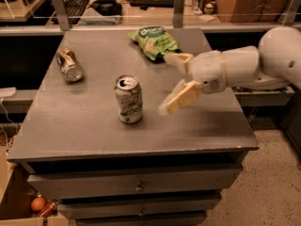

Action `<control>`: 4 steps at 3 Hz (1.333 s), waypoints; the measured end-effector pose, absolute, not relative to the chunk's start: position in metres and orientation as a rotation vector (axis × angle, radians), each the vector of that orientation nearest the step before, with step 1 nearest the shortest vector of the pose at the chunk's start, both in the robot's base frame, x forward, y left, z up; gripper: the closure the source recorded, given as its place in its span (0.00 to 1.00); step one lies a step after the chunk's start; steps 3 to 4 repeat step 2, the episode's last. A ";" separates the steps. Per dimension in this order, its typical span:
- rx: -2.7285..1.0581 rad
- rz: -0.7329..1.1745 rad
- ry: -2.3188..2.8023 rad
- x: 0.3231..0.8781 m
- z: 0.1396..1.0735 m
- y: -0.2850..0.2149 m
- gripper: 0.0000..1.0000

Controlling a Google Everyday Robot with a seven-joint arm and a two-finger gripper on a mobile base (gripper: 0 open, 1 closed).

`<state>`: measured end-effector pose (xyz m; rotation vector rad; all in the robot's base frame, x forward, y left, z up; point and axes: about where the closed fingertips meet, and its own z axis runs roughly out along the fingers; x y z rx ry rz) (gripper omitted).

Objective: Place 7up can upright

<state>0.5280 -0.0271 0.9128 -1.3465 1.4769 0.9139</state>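
The 7up can (128,99), white and green with a silver top, stands upright near the middle of the grey table (94,131). My gripper (172,84) is to the right of the can, apart from it and a little above the table. Its cream fingers (183,97) are spread open and hold nothing.
A brown-and-silver can (69,65) lies on its side at the table's left. A green chip bag (153,42) lies at the back middle, just behind the gripper. Drawers sit below the table's front edge. A shelf with a keyboard runs behind the table.
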 end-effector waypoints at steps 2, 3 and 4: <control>-1.402 0.698 1.488 0.564 0.962 -0.102 0.00; -1.402 0.698 1.488 0.564 0.962 -0.102 0.00; -1.402 0.698 1.488 0.564 0.962 -0.102 0.00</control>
